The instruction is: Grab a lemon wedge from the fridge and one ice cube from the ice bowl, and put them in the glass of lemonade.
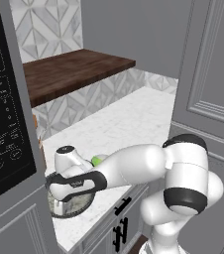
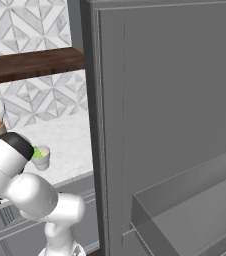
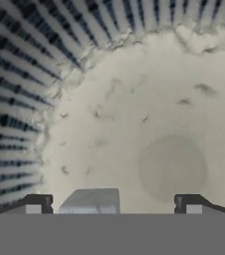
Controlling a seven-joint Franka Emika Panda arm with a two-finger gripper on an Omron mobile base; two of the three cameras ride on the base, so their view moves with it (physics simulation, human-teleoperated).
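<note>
The gripper (image 3: 113,205) hangs low inside the ice bowl (image 3: 30,99), jaws spread wide and holding nothing. The ice cube (image 3: 90,200) sits between the two fingertips, nearer the left one, on the speckled bowl floor. It looks small, hard and slippery, likely to squirt out if pinched on a corner, so the pads should meet two opposite flat faces, squarely and low. The glass of lemonade (image 2: 40,157) stands on the tabletop (image 1: 134,119) just beyond the arm, something green at its rim, perhaps the lemon wedge
</note>
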